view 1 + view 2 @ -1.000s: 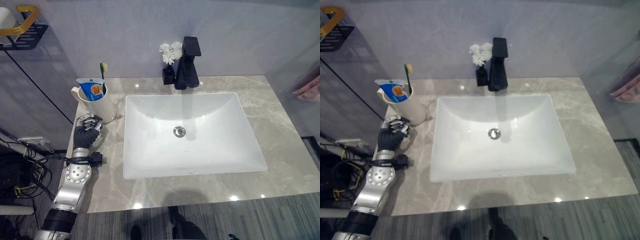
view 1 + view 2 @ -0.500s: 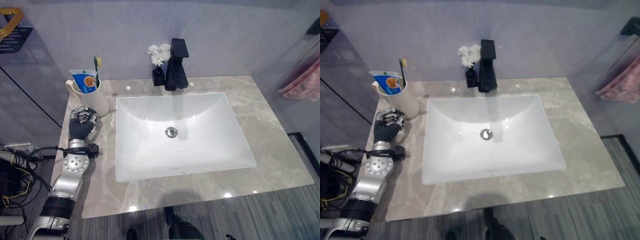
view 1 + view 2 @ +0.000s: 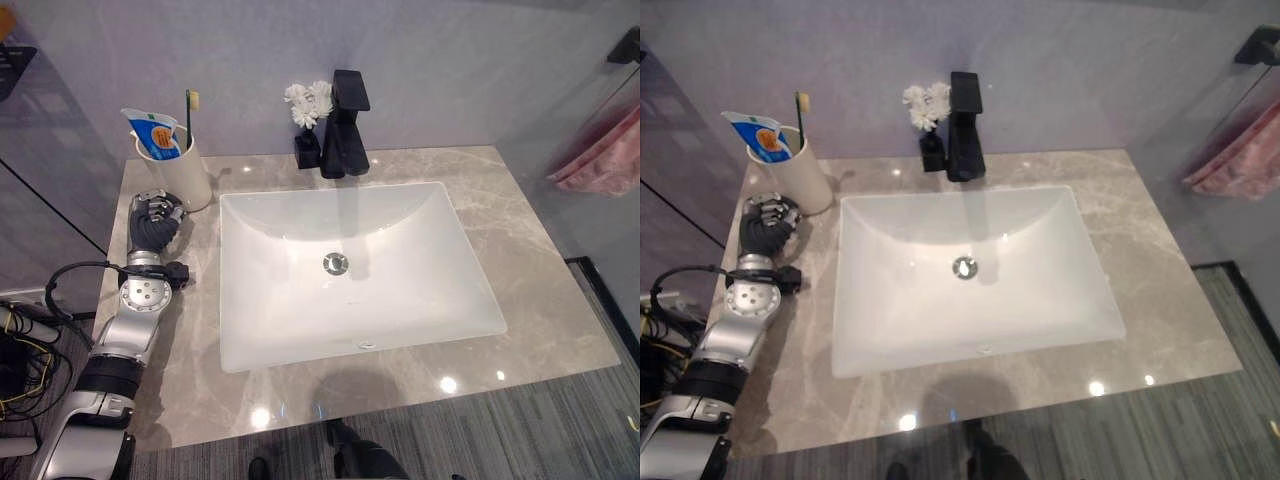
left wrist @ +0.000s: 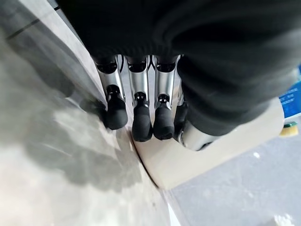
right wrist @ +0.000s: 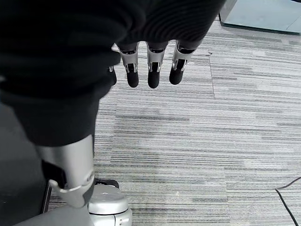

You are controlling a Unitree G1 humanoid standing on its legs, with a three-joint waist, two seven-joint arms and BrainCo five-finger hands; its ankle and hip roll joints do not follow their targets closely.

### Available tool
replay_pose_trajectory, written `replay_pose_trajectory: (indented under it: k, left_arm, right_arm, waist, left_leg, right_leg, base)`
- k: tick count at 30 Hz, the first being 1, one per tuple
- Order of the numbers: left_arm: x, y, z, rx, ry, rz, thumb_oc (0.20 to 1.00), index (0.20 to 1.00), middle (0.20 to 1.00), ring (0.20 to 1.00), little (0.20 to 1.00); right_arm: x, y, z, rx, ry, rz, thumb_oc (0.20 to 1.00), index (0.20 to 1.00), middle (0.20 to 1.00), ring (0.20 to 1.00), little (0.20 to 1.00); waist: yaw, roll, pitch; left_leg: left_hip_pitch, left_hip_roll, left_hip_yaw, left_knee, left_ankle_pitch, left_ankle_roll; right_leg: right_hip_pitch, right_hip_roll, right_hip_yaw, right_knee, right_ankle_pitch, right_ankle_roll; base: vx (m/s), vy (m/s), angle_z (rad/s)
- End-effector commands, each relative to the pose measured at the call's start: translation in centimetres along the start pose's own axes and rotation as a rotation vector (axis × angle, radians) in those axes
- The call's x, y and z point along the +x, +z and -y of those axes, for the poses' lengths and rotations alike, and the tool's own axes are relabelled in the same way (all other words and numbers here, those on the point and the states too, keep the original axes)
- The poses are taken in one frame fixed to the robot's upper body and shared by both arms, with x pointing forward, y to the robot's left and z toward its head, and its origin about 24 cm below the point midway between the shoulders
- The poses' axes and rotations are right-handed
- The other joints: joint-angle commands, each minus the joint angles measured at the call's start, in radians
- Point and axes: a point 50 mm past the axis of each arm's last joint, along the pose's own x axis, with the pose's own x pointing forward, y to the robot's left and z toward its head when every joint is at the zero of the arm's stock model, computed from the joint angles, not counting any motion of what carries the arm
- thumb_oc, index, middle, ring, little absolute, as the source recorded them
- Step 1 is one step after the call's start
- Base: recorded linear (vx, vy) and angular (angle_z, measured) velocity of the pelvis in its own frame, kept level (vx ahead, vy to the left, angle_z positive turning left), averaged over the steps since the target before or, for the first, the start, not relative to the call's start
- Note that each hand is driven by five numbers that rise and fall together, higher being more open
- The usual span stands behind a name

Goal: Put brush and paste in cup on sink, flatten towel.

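While one cup [image 3: 180, 172] holds one brush [image 3: 191, 103], one paste [image 3: 146, 131].

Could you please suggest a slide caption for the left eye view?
Brush and paste stand in the cup beside the sink; left hand pushes the cup back.

From my seat the counter [image 3: 560, 300] looks like polished grey marbled stone, glossy enough to throw back ceiling lights, and the white sink [image 3: 400, 300] reads as smooth glazed ceramic with a shiny metal drain [image 3: 336, 263]. The faucet [image 3: 345, 125] is matt black, and the cream cup [image 3: 180, 170] looks smooth and slightly satin. I see soft pink cloth in the towel [image 3: 600, 160], while the left hand [image 3: 153, 222] has bright metal fingers with dull dark tips, and the floor [image 5: 211, 141] looks like ribbed grey carpet.
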Motion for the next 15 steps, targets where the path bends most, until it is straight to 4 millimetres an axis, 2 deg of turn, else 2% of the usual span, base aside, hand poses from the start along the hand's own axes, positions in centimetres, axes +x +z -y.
replay_pose_trajectory:
  k: [1,15]
  left_arm:
    - [1.7,1.0,-2.0,0.034,0.077,0.033,0.200,0.200,0.200,0.200,0.200]
    - [4.3,1.6,-3.6,0.113,0.125,0.009,0.200,0.200,0.200,0.200,0.200]
  right_arm:
    - [0.3,1.3,1.1,-0.024,-0.017,0.037,1.000,1.000,1.000,1.000,1.000]
    - [0.3,1.5,1.4,-0.029,-0.016,0.056,1.000,1.000,1.000,1.000,1.000]
  waist:
    - [-0.008,0.026,0.049]
    - [-0.027,0.011,0.060]
  left_leg:
    - [0.036,0.025,0.025,0.005,0.019,-0.019]
    - [0.021,0.037,0.032,0.005,0.031,-0.028]
  right_leg:
    - [0.090,-0.003,-0.017,0.000,-0.092,0.060]
    - [0.066,0.012,-0.009,0.000,-0.086,0.059]
  base:
    - [0.00,0.000,0.00]
    - [0.00,0.000,0.00]
